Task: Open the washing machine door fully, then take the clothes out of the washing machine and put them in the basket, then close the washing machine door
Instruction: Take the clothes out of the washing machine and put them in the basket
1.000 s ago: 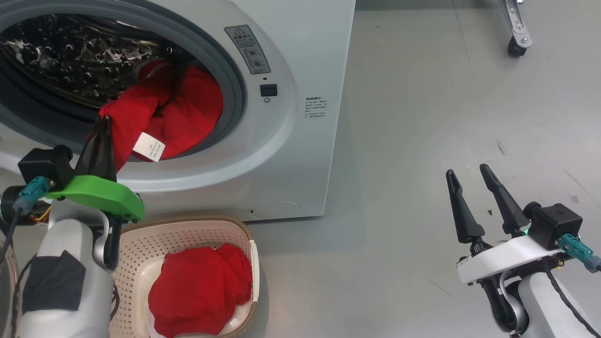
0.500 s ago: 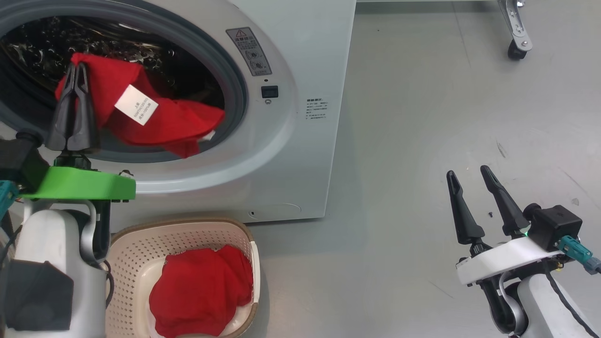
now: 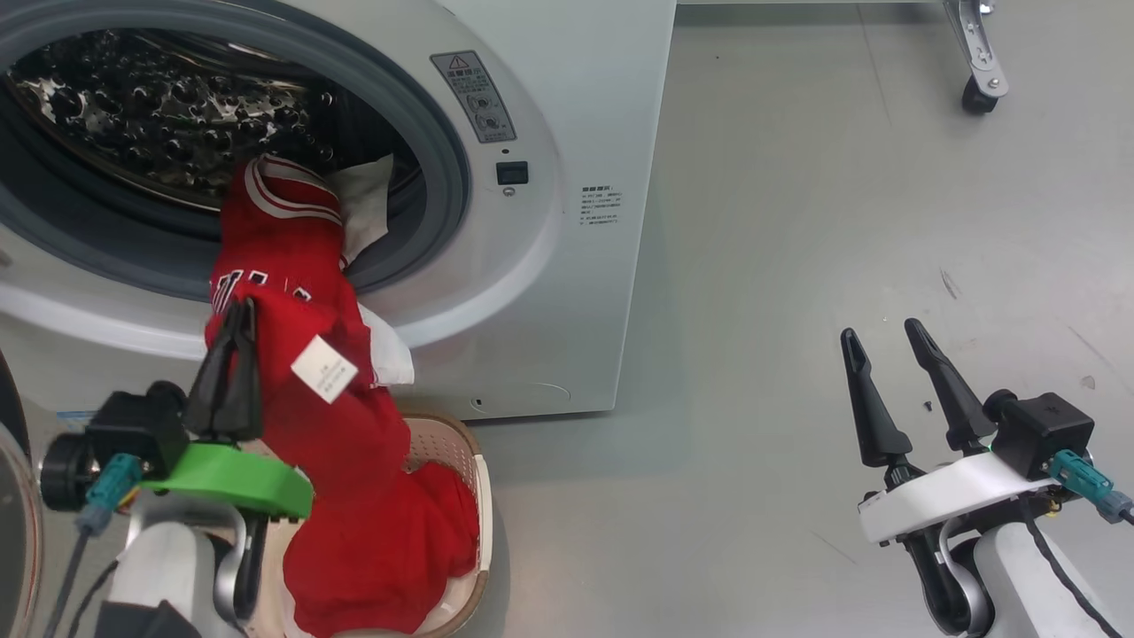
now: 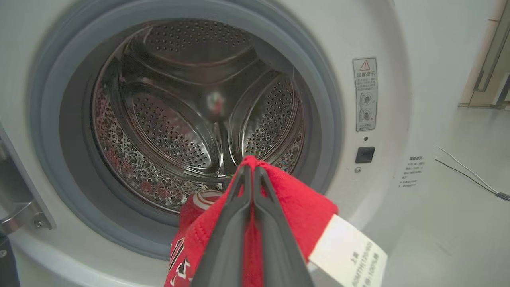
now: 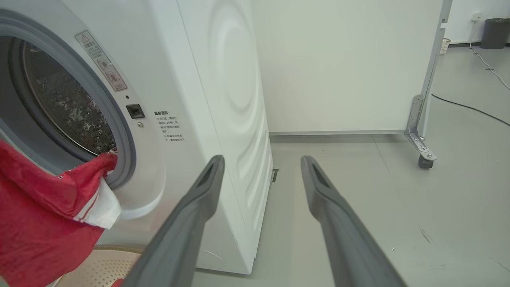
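My left gripper (image 3: 235, 308) is shut on a fold of the clothes, a red jersey (image 3: 292, 266) with white trim. The jersey stretches from the washing machine (image 3: 576, 89) mouth down over its front lip into the cream basket (image 3: 478, 496), where more red cloth lies. White fabric (image 3: 363, 208) shows at the drum's edge. In the left wrist view the shut gripper (image 4: 249, 169) pinches the jersey (image 4: 295, 203) in front of the bare steel drum (image 4: 191, 119). A sliver of the door (image 3: 11, 514) shows at the far left. My right gripper (image 3: 881, 330) stands open over the floor, holding nothing.
Grey floor (image 3: 797, 221) stretches to the right of the machine. A metal frame leg on a caster (image 3: 974, 89) stands at the far right. In the right wrist view a white partition (image 5: 338, 59), a cable (image 5: 470, 107) and a dark bin (image 5: 496, 32) lie beyond.
My left gripper has come down and out of the drum's mouth toward the basket, dragging the jersey with it. White fabric now shows at the opening. The right arm has stayed put.
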{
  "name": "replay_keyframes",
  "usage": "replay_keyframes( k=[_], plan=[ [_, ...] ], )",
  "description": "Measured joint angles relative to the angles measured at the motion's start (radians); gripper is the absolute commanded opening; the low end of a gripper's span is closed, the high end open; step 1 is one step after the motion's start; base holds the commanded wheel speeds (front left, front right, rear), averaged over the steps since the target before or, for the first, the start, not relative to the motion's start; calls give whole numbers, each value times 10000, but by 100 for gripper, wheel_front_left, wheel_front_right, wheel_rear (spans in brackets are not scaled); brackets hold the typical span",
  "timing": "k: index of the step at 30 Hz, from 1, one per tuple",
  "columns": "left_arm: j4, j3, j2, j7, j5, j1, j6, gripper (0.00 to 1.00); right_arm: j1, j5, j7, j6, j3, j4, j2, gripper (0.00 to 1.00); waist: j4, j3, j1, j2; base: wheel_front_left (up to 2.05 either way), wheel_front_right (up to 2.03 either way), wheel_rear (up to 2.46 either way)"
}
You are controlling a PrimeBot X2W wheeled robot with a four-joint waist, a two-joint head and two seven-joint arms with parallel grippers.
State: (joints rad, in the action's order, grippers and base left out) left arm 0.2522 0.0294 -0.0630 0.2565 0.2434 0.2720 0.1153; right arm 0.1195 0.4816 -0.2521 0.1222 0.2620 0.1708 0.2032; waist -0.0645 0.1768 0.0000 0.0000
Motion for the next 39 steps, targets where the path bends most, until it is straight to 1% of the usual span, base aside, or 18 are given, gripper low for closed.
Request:
replay_keyframes(
  k=[3, 7, 14, 17, 22, 29, 31, 33, 39],
  plan=[
    [483, 194, 8, -205, -67, -329, 0, 0, -2, 0, 0, 0, 33, 2, -4, 100, -19, 25, 0, 0, 0, 0, 0],
    [1233, 351, 8, -966, -128, -679, -8, 0, -6, 0, 0, 0, 69, 4, -4, 100, -63, 67, 0, 0, 0, 0, 0],
    [2543, 460, -17, -2209, -253, -1072, -174, 0, -3, -2, 0, 0, 295, -4, 4, 100, -187, 176, 0, 0, 0, 0, 0],
    [3047, 581, -73, -2581, -378, -1136, -224, 0, 5, -2, 0, 0, 422, -19, 10, 100, -275, 290, 0, 0, 0, 0, 0],
    [3580, 652, -50, -2894, -414, -1077, -240, 0, 55, -2, 0, 0, 468, -54, 148, 100, -425, 556, 0, 0, 0, 0, 0],
    [4454, 663, -27, -3256, -416, -737, -435, 0, 282, 0, 0, 0, 621, -171, 249, 100, -667, 1043, 0, 0, 0, 0, 0],
    [4667, 654, 0, -3260, -416, -622, -575, 0, 365, 2, 0, 0, 627, -207, 274, 100, -752, 1201, 0, 0, 0, 0, 0],
    [4936, 652, 21, -3273, -416, -520, -594, 0, 437, 8, 0, 0, 629, -261, 313, 100, -840, 1370, 0, 0, 0, 0, 0],
    [5381, 512, 98, -3254, -328, 11, -895, 0, 669, 100, 0, 0, 571, -378, 336, 100, -1109, 1930, 0, 0, 0, 0, 0]
  ],
)
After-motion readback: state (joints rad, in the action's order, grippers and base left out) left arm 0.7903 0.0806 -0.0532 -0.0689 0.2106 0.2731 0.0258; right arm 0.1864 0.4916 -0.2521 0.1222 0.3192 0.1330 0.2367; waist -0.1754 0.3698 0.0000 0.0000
